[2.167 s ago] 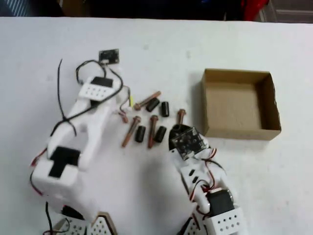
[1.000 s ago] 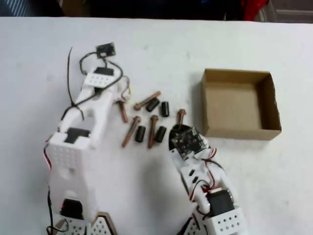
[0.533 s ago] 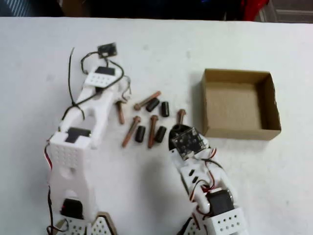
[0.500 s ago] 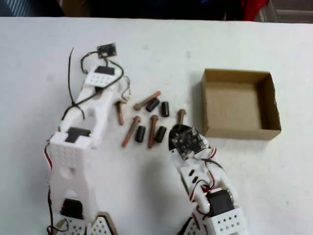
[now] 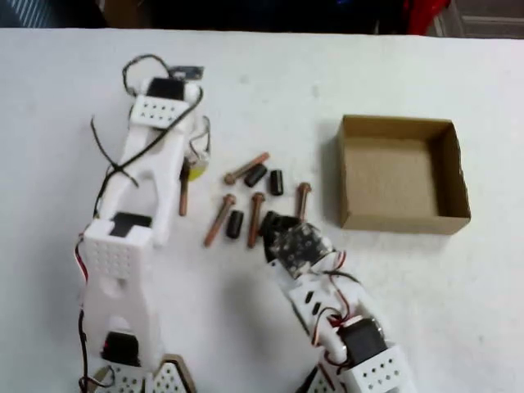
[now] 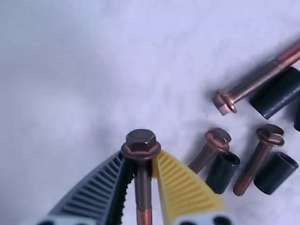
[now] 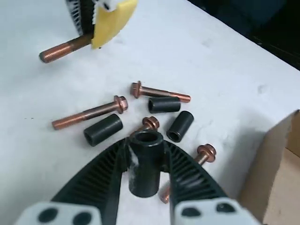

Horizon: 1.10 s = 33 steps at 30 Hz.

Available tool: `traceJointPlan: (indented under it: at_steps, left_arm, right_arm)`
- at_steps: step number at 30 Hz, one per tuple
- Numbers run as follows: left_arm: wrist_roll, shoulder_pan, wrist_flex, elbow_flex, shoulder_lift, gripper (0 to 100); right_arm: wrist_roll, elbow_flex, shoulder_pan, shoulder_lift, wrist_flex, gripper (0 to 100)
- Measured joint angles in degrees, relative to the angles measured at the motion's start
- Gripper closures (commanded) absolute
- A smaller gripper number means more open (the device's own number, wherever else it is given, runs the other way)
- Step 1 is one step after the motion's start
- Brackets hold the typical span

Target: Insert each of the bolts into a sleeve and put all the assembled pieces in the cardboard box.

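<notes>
My left gripper is shut on a copper bolt, gripping the shank just below the hex head. In the high view this bolt hangs left of the pile, under the left gripper. A black sleeve stands between the fingers of my right gripper, which is shut on it, open end toward the camera. In the high view the right gripper is at the pile's near edge. Four loose bolts and three sleeves lie in the pile. The cardboard box is empty.
The box stands right of the pile, its near wall close to the right arm's wrist. The left arm's white body stretches along the pile's left side. Bare white table lies beyond the pile.
The left gripper took hold of the leftmost bolt and lifted it slightly left, just above the table. The right gripper shifted left onto a sleeve at the pile's near edge and closed on it.
</notes>
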Motion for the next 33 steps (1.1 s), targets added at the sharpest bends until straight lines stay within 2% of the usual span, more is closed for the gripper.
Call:
traceJointPlan:
  at_steps: [6,10,15,29,33]
  left_arm:
    - [-0.1,0.4,1.3,-1.6,-0.9,98]
    - [-0.1,1.9,1.2,1.9,-7.3,98]
    - [-0.1,2.7,1.3,9.5,-16.8,98]
    - [-0.3,4.0,-12.6,36.1,-41.3,98]
    - [-3.6,6.4,-18.1,45.9,-49.1,98]
  right_arm:
    - [0.0,0.0,-2.7,0.0,-1.6,98.1]
    - [-0.4,0.0,-3.0,0.0,-5.5,98.1]
    - [-7.4,0.0,-3.2,0.0,-9.8,98.1]
    - [-10.4,0.0,-3.2,0.0,-18.9,98.1]
    - [-15.9,0.0,-3.3,0.0,-20.4,98.1]
